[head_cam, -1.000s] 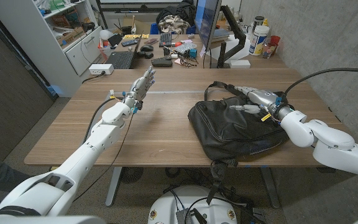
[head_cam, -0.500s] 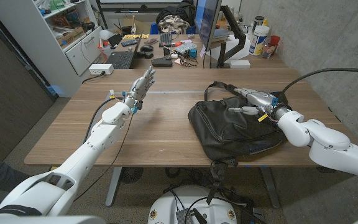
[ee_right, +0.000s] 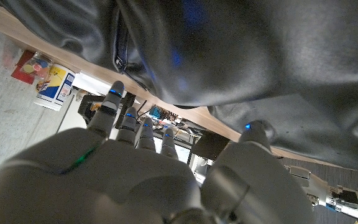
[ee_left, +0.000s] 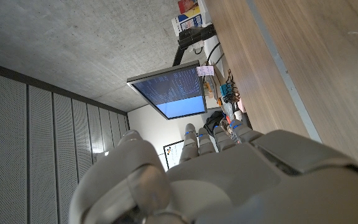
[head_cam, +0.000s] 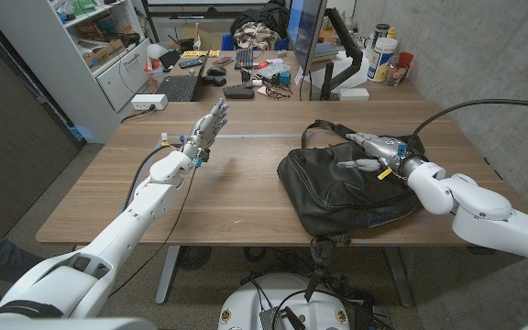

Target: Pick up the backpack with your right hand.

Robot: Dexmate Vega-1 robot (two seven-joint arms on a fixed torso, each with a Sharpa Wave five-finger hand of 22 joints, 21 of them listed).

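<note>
The right hand lay over the bag, and the left hand waited far off.

The right hand (head_cam: 377, 149) was over the top of the soft black leather backpack (head_cam: 342, 188), with its fingers (ee_right: 118, 106) stretched out and apart, not holding anything. I could not tell if the fingers touched the bag. The backpack lay slumped on the right part of the brown wooden counter (head_cam: 236, 197), near the front edge, and its black strap (head_cam: 324, 126) looped up at the back. Well apart on the other side, the left hand (head_cam: 204, 133) was held up above the counter with straight, open fingers and nothing in it. Behind the counter stood a messy desk with a blue-lit screen (head_cam: 306, 37).
</note>
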